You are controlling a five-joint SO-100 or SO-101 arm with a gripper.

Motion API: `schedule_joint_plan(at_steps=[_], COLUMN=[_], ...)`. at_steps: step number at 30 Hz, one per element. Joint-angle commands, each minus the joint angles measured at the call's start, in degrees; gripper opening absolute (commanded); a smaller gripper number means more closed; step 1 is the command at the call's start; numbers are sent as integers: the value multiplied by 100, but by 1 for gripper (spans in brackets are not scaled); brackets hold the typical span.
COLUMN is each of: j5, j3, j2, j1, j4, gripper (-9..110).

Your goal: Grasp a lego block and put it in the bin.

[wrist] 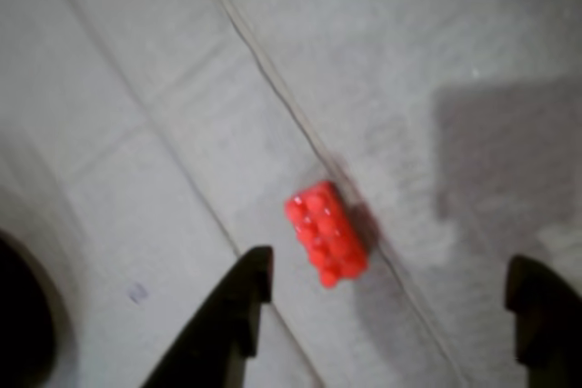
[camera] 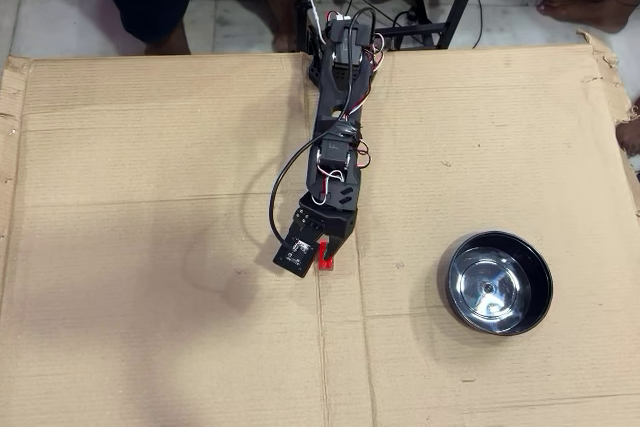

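wrist view: looking down past two dark fingertips spread wide apart, end effector (wrist: 391, 293) released and holding nothing, touching nothing visible. lego block (wrist: 326, 233) lying on the pale worktop (wrist: 136, 88), slanted, beside a crease line, slightly ahead of the gap between the fingertips and nearer the left one. likely risk: block sitting off-centre and skewed to the jaws, so closing now could nudge or spin it away instead of pinching it; blurred picture, so exact alignment hard to judge. overhead view: arm reaching down the middle of the cardboard worktop, end effector (camera: 322, 252) directly above the red block (camera: 326, 261), mostly hiding it. bin (camera: 498, 283) standing well apart to the right, empty; a weak grip could drop the block short of it during the swing across.
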Motion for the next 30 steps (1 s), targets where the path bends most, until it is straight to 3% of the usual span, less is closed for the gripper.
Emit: schedule_joint_plan(at_steps=[1, 12, 30], j5=[-281, -1573, -1573], j3=[-185, -193, -483], j2=[-9, -264, -1151], j1=[-123, -158, -439], j4=[193, 659, -79], gripper=[29, 29, 29])
